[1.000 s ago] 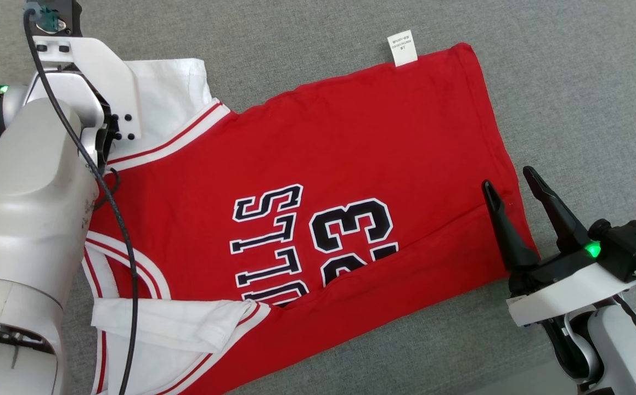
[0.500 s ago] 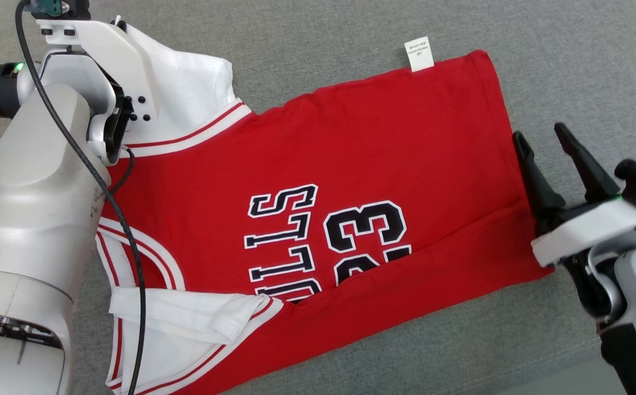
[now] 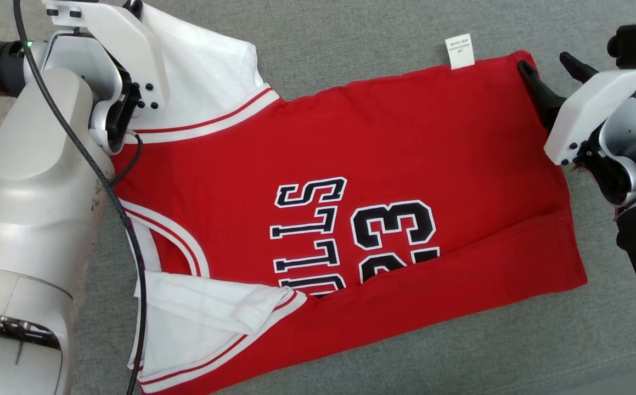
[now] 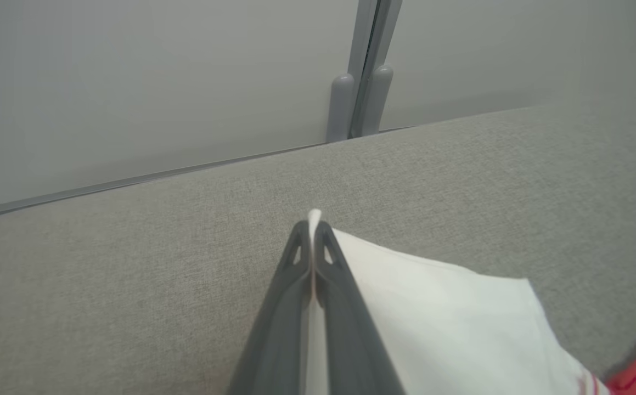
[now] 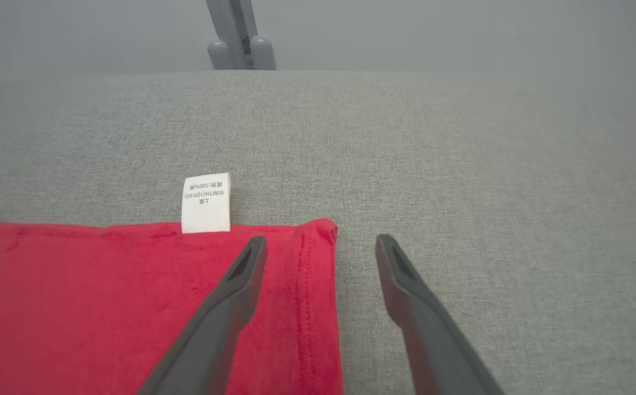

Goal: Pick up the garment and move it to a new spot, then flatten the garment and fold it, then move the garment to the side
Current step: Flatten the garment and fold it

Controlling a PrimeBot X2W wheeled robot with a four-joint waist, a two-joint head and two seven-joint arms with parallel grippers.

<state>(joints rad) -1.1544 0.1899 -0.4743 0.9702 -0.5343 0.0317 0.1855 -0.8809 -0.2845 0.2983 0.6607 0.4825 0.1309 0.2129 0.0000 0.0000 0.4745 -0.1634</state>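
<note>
Pinching a white sleeve (image 4: 433,307) of the jersey (image 3: 405,142) between its closed fingers, the left claw (image 4: 312,227) is holding the sleeve's edge, with a thin sliver of white cloth poking out past the fingertips. The jersey is lying mostly flat across the gray surface (image 3: 350,33). It is red with black lettering and the number 23, its red-and-white trimmed armholes pointing toward the robot's left and its hem toward the right. One long side is folding over onto the front and covering the lower part of the lettering. A small white label (image 5: 206,203) is sticking out from the other long side, the one facing the surface's far edge, and a band of bare surface is showing between them. The right claw (image 5: 322,241) is open at the hem corner next to that label. One finger is sitting over the red cloth and the other over bare surface just beside the hem. Whether either finger is touching down cannot be told.
</note>
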